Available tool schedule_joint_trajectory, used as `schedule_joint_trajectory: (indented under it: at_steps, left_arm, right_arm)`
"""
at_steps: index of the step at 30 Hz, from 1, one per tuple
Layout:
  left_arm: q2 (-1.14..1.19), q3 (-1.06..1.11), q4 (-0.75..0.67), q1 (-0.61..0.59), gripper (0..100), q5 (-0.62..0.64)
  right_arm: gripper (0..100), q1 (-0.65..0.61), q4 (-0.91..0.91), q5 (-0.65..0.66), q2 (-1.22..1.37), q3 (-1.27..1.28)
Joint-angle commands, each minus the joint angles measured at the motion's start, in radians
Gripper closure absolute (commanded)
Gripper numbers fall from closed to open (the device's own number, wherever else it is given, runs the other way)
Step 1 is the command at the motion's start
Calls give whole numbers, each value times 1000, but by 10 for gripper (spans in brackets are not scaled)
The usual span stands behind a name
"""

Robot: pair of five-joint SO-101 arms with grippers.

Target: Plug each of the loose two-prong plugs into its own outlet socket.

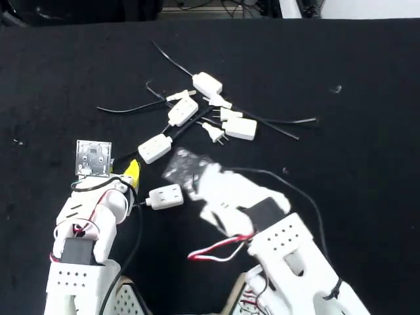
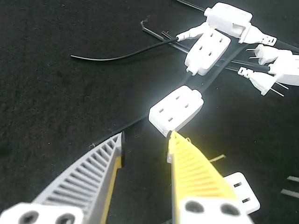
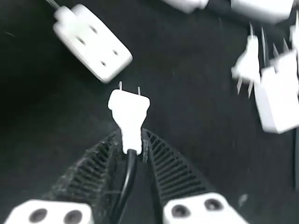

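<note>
My right gripper (image 3: 133,140) is shut on the body of a white two-prong plug (image 3: 129,109) with a black cord. The plug's prongs point at a white outlet block (image 3: 93,44) a short gap away. In the high view this gripper (image 1: 180,167) is blurred, just right of that outlet block (image 1: 155,147). My left gripper (image 2: 145,135) stands open with nothing in it, its grey and yellow fingertips just short of another outlet block farther back. Its yellow finger (image 1: 132,172) lies left of the first outlet block.
Farther back lie more white outlet blocks (image 1: 182,111) (image 1: 241,128), an adapter (image 1: 207,83) and loose plugs (image 1: 215,134) (image 1: 220,102), tangled with black cords (image 1: 275,121). The black table (image 1: 354,164) is bare to the right and far left.
</note>
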Motion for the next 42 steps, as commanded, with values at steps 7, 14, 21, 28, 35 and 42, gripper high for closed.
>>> schedule_joint_trajectory:
  at_steps: [7,14,21,28,35,42]
  left_arm:
    - [-9,4,-2,-5,830,0]
    - [-9,5,3,2,830,3]
    - [-9,21,-2,-5,830,2]
    - [-9,21,-3,-4,830,-2]
    - [-9,21,-3,-7,830,-2]
    - [-9,21,-3,-7,830,-2]
  right_arm:
    - [987,241,-49,8,-7,47]
    - [988,216,-14,-72,-5,-5]
    - [953,196,-127,-74,-7,143]
    - [857,196,0,-72,-5,111]
    - [868,196,92,-71,174,-90]
    - [871,195,95,-80,555,-292]
